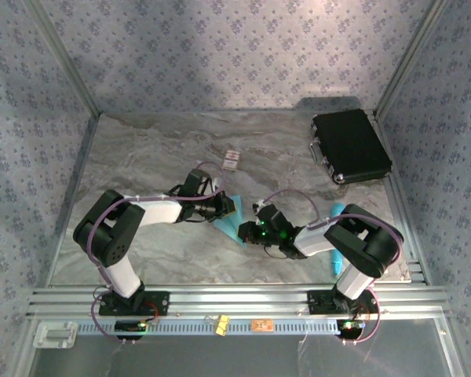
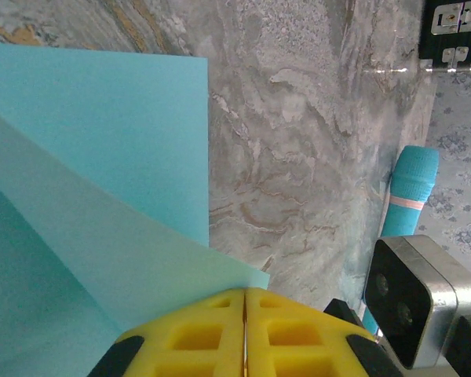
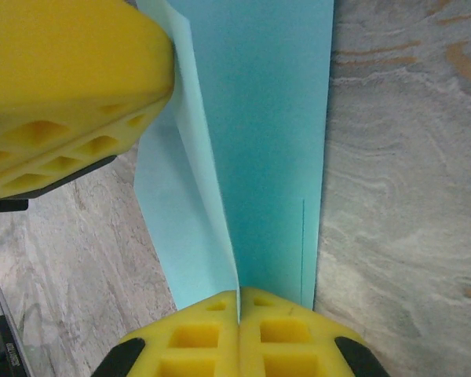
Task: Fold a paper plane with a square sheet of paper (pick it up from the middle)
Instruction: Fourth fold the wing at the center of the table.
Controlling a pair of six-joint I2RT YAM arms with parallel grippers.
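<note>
At mid-desk, right claw (image 3: 239, 302): pads pressed flush together, no gap at the seam, pinching the near edge of the square sheet of paper (image 3: 259, 118). One layer stands up from the seam as a raised flap; the other lies flat and carries a thin straight crease line.

Left claw (image 2: 245, 294): pads likewise pressed together, with the flap's lower edge running into the seam; probably pinching that layer, though the contact itself is hidden under the pads. From the right wrist, one left finger (image 3: 63, 94) sits against the flap's far end.

Overhead, both claws meet over the sheet (image 1: 230, 224), well apart from the white card (image 1: 231, 159), black case (image 1: 351, 145) and cyan stick (image 1: 337, 210) on the marbled desk (image 1: 157, 149).
</note>
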